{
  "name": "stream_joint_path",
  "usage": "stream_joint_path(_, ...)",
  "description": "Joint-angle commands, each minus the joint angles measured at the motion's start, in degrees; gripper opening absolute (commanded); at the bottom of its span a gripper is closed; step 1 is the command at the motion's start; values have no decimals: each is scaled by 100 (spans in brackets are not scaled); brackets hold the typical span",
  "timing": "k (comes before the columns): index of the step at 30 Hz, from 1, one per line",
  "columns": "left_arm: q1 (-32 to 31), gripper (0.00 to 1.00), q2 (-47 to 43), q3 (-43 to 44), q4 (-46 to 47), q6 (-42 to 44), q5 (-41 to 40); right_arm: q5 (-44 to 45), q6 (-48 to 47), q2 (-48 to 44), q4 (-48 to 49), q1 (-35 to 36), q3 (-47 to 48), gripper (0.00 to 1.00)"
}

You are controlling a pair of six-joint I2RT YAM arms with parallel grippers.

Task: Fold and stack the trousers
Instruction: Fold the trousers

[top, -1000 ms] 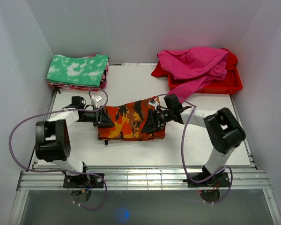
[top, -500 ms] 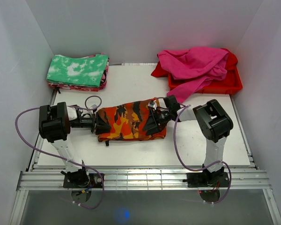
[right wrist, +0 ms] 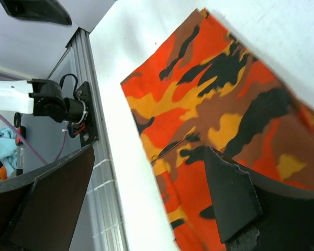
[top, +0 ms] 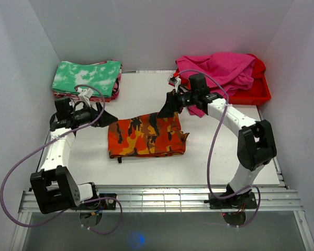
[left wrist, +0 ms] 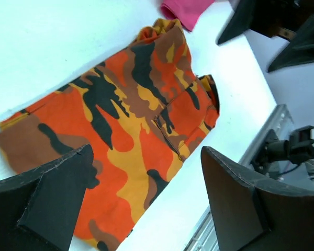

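Observation:
The camouflage trousers [top: 146,136] lie folded into a flat rectangle in the middle of the white table. They also show in the left wrist view [left wrist: 125,130] and the right wrist view [right wrist: 225,120]. My left gripper [top: 107,117] is open and empty, raised just left of the trousers' far left corner. My right gripper [top: 166,108] is open and empty, raised above the trousers' far right corner. Neither gripper touches the cloth.
A folded green-and-white mottled cloth [top: 87,78] tops a stack at the back left. A red tray [top: 254,94] at the back right holds magenta and red garments [top: 220,70], one hanging over its front edge. A metal rail [top: 157,198] runs along the near table edge.
The left gripper has opened wider, and both grippers have lifted away toward the back. The left went back-left, the right straight back. The trousers stay folded in place.

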Motion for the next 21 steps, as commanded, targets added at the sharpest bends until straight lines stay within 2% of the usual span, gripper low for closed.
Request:
stream_joint_path(1,-16,93,343,-574,1168,-942,642,-113,-389,851,-485,-88,442,90)
stream_joint_path(3,-104,80,931,-619,1485,-1346,698,-202,-275,1351,-432,-149,618,92)
stream_joint_path(5,-122,72,1544,-602,1636,-1471,593,-281,-169,1652,-188,-246,733,93)
stream_joint_path(11,-122,58,2838,-488,2120,-1507,-58,-343,288,2663,630,-658,707,97)
stream_joint_path(16,-34,52,4314,92,1821,-1367,-330,-562,929,3279,1316,-853,716,99)
stream_joint_path(21,-25,53,4528,838,1357,-954,-446,-572,1071,3035,1291,-862,979,92)
